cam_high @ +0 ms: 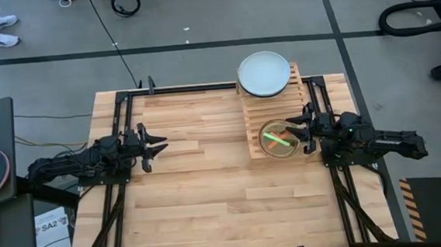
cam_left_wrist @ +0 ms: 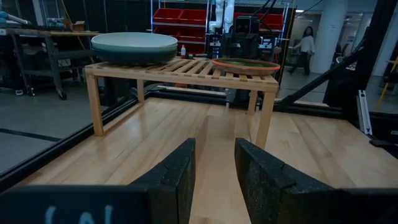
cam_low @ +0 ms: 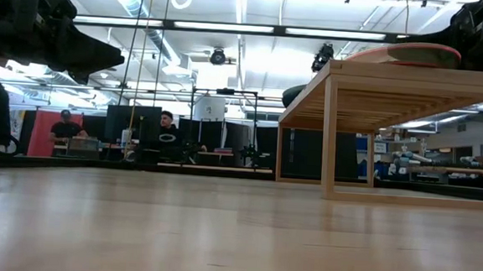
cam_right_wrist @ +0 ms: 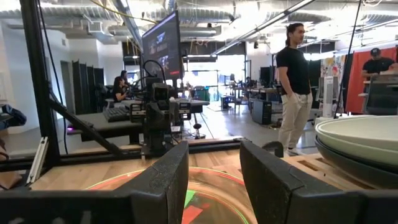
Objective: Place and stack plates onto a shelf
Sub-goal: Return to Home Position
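Plates (cam_high: 264, 72) on shelf (cam_high: 252, 113); left hand (cam_high: 162, 148), right hand (cam_high: 293, 131) open.

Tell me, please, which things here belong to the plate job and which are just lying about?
Job: shelf; large plate stack; small plate stack; left gripper and right gripper, both open.
Lying about: coiled cable on the floor; paper sheet beside the table.
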`<state>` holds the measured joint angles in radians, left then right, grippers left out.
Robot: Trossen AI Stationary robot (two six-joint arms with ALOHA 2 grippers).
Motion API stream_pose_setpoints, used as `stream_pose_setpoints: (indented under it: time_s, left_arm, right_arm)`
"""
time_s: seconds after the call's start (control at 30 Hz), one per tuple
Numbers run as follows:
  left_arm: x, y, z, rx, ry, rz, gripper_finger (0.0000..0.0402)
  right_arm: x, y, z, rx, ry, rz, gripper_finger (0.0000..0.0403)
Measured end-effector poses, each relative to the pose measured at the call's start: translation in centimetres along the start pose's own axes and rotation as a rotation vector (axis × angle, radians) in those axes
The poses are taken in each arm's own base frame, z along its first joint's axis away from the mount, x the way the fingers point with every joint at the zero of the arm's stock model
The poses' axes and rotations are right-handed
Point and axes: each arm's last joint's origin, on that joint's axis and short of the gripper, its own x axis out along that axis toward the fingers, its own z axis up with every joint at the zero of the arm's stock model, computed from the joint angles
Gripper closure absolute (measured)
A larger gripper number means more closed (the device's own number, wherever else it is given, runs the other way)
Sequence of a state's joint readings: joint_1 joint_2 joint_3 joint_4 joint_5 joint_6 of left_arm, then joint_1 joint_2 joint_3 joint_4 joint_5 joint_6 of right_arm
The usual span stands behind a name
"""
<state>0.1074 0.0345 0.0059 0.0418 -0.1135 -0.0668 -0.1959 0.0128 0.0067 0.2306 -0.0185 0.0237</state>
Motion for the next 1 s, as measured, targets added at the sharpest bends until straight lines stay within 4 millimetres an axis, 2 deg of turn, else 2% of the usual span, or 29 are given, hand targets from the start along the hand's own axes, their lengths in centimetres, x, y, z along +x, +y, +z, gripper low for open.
stream_pose_setpoints:
  time_s: [0.47,1.0]
  left_arm:
    - [-0.01,-0.01,0.34,-0.004,-0.036,0.001,0.0283]
    - [-0.01,-0.02,0.40,-0.005,-0.042,-0.002,0.0283]
  right_arm:
    - [-0.02,-0.01,-0.63,0.000,0.065,-0.001,0.0252]
    - [-0.02,-0.01,-0.60,0.001,0.061,-0.001,0.0252]
